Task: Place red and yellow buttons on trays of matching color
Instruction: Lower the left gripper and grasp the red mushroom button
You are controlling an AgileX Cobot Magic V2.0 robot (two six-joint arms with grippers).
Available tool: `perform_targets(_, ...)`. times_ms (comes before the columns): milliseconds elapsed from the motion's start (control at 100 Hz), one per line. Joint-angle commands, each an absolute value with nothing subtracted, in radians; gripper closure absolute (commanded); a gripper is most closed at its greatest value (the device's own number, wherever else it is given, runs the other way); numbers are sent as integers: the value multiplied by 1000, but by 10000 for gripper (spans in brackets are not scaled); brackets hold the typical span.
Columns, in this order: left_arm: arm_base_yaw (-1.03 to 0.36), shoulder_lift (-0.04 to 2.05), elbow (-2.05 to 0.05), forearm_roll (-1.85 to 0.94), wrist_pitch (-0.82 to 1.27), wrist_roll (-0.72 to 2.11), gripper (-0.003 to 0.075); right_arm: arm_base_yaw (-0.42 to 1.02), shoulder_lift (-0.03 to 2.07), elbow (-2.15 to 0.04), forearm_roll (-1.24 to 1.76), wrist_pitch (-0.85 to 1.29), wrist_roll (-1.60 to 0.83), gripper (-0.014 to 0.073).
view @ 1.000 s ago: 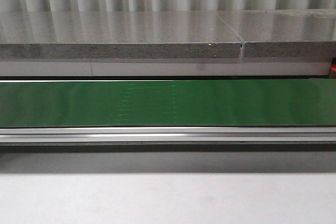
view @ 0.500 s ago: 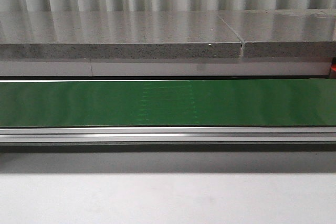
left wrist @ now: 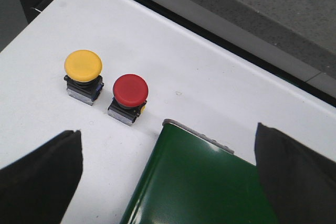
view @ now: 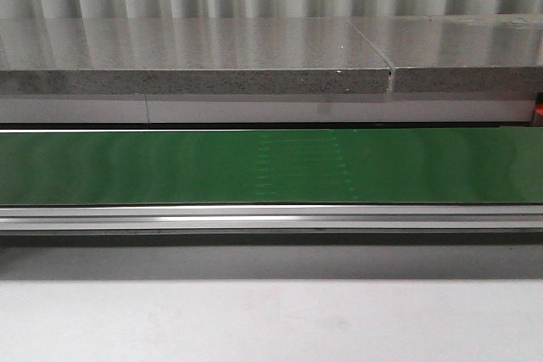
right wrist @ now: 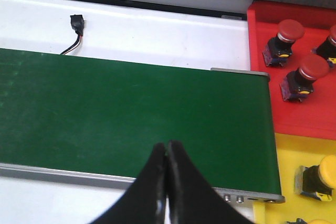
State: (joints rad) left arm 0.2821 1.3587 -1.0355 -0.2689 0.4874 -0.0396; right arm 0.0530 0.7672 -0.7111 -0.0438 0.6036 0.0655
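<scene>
In the left wrist view a yellow button point(left wrist: 83, 65) and a red button point(left wrist: 130, 89) stand side by side on the white table, just off the end of the green belt point(left wrist: 205, 182). My left gripper point(left wrist: 168, 129) hangs open above that belt end, holding nothing. The right wrist view shows my right gripper point(right wrist: 167, 144) shut and empty over the belt's near edge. To its side are the red tray point(right wrist: 315, 119) with three red buttons point(right wrist: 313, 67) and the yellow tray point(right wrist: 286, 156) with a yellow button point(right wrist: 328, 171). Neither gripper shows in the front view.
The green conveyor belt point(view: 271, 167) runs across the front view in an aluminium frame point(view: 271, 218), with a grey stone slab point(view: 195, 57) behind it. A small black plug on a wire point(right wrist: 77, 23) lies on the white surface beyond the belt.
A faint pattern on the belt surface has drifted to the right across the front view. Nothing else there has moved.
</scene>
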Motion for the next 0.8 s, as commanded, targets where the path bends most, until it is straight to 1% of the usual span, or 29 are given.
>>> perform_targets(0, 289, 1415, -1117, -297, 448, -48, 82, 55, 758, -734, -50, 534, 57, 661)
perform_targets(150, 289, 1536, -1180, -297, 454, -48, 82, 55, 758, -734, -50, 534, 57, 661)
perform_targets(410, 289, 1685, -1247, -297, 458, -48, 82, 55, 758, -734, -50, 534, 57, 661)
perform_targets(790, 291, 1811, -1313, -297, 448, -74, 82, 55, 758, -734, -50, 534, 57, 661)
